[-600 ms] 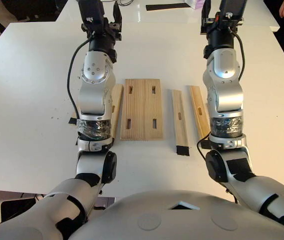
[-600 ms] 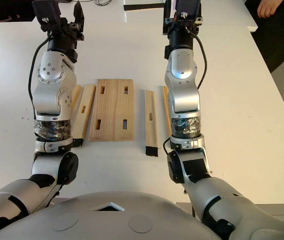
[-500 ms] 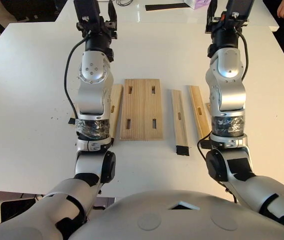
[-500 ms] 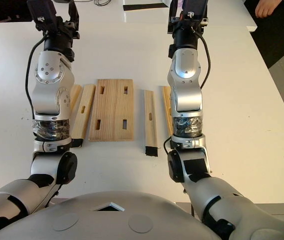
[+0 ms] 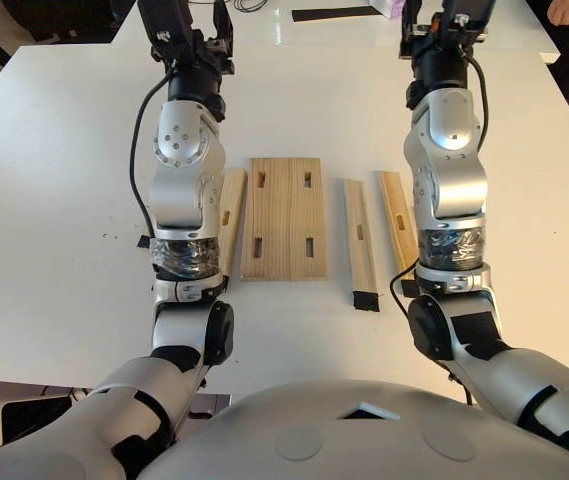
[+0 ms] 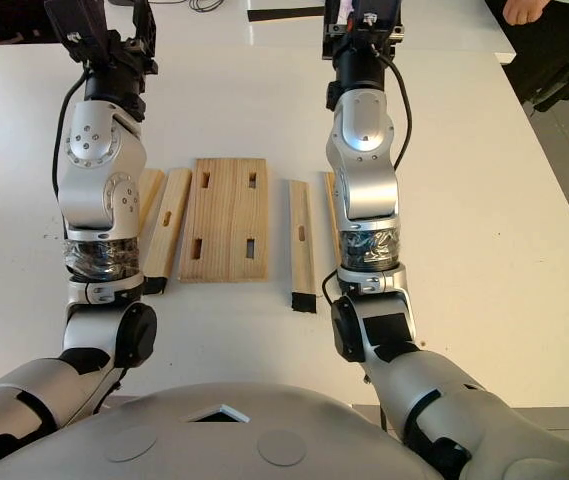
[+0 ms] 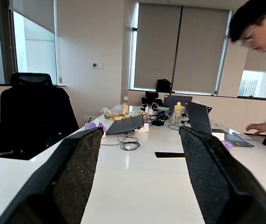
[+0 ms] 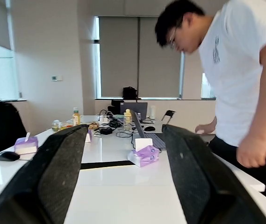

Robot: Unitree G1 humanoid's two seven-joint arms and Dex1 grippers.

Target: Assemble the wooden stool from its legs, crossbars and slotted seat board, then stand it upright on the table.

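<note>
The slotted seat board [image 5: 284,217] lies flat in the middle of the white table [image 5: 54,150]. A wooden bar [image 5: 232,205] lies along its left side, partly under my left arm, with another bar [image 6: 151,190] just beyond it. To the board's right lie a bar with a black-taped end [image 5: 360,240] and a further bar [image 5: 398,218] half hidden by my right arm. My left gripper [image 7: 140,177] and right gripper [image 8: 125,172] are both raised over the table's far side. Each is open with nothing between its fingers, well beyond the wood.
A second table [image 5: 294,30] stands behind, carrying a black strip [image 5: 334,13], tissue packs [image 8: 144,156] and laptops [image 7: 125,125]. A person [image 8: 235,79] leans over its right end. Small black tape marks [image 5: 144,240] lie by my left arm.
The left gripper has stayed in place. The right gripper has shifted slightly left. The wooden parts have not moved.
</note>
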